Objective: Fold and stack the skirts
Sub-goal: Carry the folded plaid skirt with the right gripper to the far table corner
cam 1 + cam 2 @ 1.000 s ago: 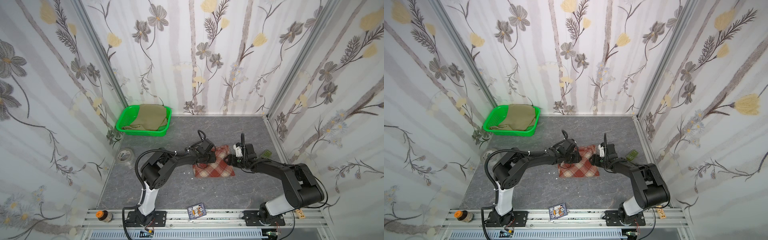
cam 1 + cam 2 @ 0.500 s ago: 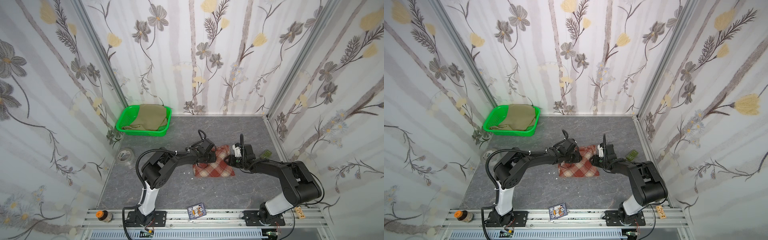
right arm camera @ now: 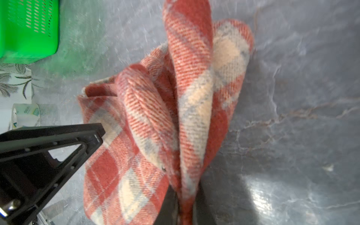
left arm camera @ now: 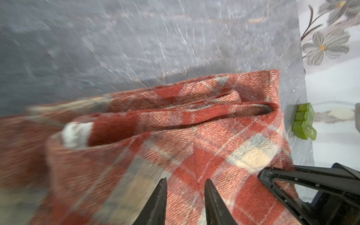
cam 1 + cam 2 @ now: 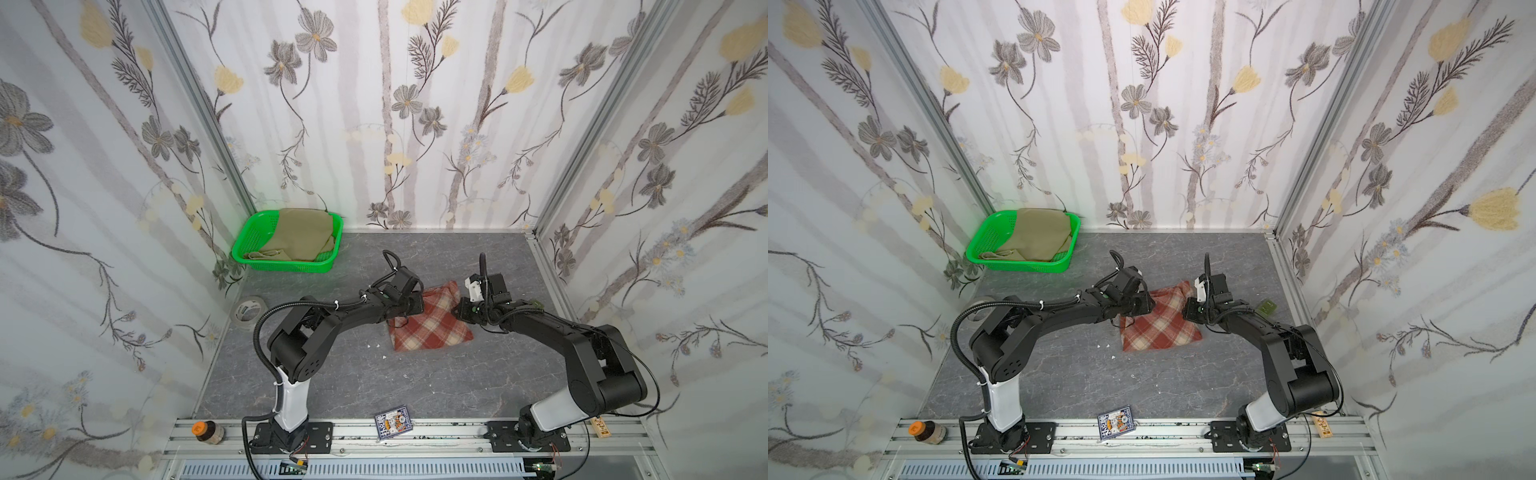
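Note:
The plaid skirt lies folded mid-table, its far corner raised. My left gripper is at its left far edge; in the left wrist view its fingers stand a little apart with plaid cloth filling the gap. My right gripper is at the middle of the skirt's right edge, shut on an upright fold of plaid pinched between its jaws. The khaki skirt lies bunched in the green basket at the back left.
A tape roll lies by the left wall. A small green piece sits by the right wall behind the right arm. On the front rail are a card pack and a small bottle.
The right gripper's jaws have closed on the middle of the skirt's right edge. The left gripper has risen a little and shifted sideways, still at the skirt's left edge.

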`<state>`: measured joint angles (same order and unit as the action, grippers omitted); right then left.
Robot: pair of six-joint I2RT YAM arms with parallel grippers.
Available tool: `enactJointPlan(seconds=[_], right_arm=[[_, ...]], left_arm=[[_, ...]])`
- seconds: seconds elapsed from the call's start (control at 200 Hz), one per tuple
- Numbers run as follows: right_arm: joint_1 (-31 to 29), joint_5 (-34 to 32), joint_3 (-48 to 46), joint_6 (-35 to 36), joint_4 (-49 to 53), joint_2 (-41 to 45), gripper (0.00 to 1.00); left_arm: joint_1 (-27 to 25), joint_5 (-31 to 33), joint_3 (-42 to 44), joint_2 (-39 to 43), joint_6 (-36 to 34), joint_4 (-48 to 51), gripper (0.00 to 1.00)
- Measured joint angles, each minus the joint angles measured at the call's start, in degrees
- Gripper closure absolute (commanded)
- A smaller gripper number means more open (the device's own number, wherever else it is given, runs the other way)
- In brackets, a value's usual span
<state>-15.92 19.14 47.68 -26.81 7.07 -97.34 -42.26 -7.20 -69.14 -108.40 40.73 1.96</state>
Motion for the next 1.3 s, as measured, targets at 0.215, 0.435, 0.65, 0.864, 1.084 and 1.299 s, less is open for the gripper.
enactJointPlan(seconds=[0.215, 0.435, 0.65, 0.864, 1.084, 1.299], right_arm=[[3.7, -3.3, 11.2, 5.6, 7.3, -5.6, 1.00], [8.3, -5.1, 22.9, 10.8, 12.7, -12.7, 1.00], [12.3, -7.1, 34.6, 14.4, 17.4, -19.3, 1.00], [17.9, -7.6, 43.1, 18.1, 21.4, -22.7, 1.00], [22.4, -7.4, 52.7, 22.8, 26.3, -29.1, 1.00], [25.8, -8.0, 57.8, 25.9, 29.7, -33.6, 1.00]], left_arm=[[2.3, 1.9, 5.3, 7.6, 0.0, 0.2, 0.63], [3.1, 3.0, 9.4, 11.7, 0.0, 0.5, 0.63], [4.2, 3.1, 10.3, 12.2, 0.0, 0.7, 0.63], [5.2, 2.6, 10.3, 12.2, 0.0, 0.7, 0.63], [5.9, 1.4, 10.2, 11.2, 0.0, 0.8, 0.63], [6.0, 1.0, 9.7, 10.5, 0.1, 0.8, 0.63]])
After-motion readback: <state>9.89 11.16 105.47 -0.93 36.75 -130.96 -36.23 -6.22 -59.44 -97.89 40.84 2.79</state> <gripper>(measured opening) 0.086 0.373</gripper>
